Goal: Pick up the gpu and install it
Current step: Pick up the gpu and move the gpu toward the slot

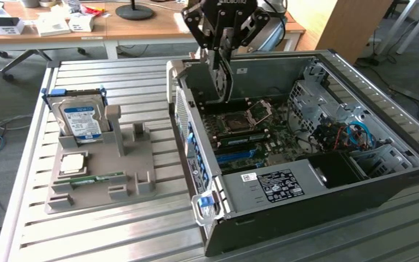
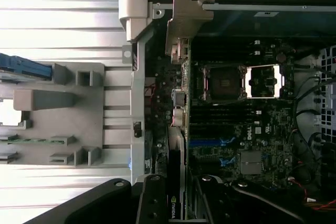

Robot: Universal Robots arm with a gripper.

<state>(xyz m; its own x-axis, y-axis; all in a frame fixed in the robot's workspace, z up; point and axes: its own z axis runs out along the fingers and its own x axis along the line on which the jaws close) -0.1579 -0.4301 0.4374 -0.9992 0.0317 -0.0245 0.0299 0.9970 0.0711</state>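
My gripper [image 1: 221, 48] hangs over the rear corner of the open computer case [image 1: 318, 204], shut on the gpu [image 1: 224, 76]. The card hangs upright and edge-on, its lower edge still well above the motherboard [image 1: 257, 136] near the case's back wall. In the wrist view the gpu [image 2: 175, 177] shows as a thin dark strip with a green logo, reaching from between my fingers [image 2: 152, 203] towards the slots beside the CPU socket [image 2: 223, 82]. It touches no slot yet.
A grey parts holder [image 1: 126, 164] stands on the slatted metal table [image 1: 122, 82] at the exterior view's left. It carries a silver hard drive [image 1: 81, 117], a CPU chip [image 1: 73, 162] and a green memory stick [image 1: 93, 178]. Cables [image 1: 340, 136] and drive cages fill the case's far side.
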